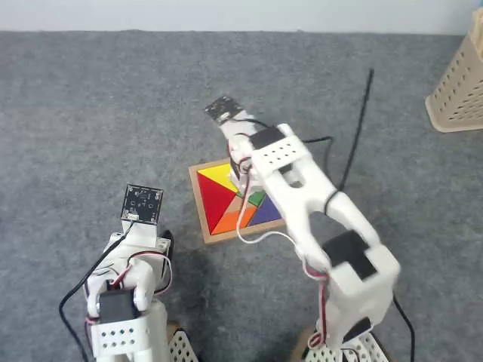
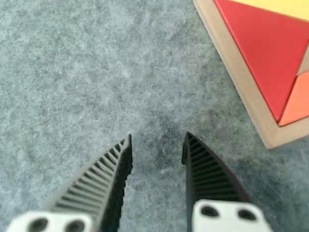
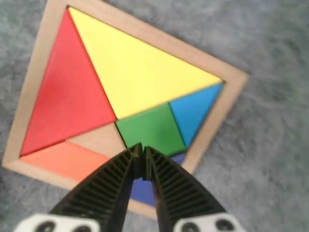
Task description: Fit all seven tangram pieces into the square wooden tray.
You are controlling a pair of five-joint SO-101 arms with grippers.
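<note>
The square wooden tray [image 1: 198,197] lies on grey carpet mid-table. In the right wrist view the tray [image 3: 37,72] holds a yellow triangle [image 3: 140,72], a red triangle [image 3: 67,96], a green square [image 3: 149,128], a blue triangle [image 3: 193,108], an orange piece [image 3: 63,159] and a dark blue piece [image 3: 141,192]. A wood-coloured triangle [image 3: 99,139] lies between red, orange and green; I cannot tell if it is a piece. My right gripper [image 3: 141,150] hangs shut and empty over the green square's edge. My left gripper [image 2: 157,145] is open over carpet beside the tray's corner [image 2: 241,72].
A beige perforated basket [image 1: 460,83] stands at the far right edge. A black cable [image 1: 355,143] runs across the carpet behind the right arm [image 1: 294,181]. The left arm [image 1: 128,286] sits at the near left.
</note>
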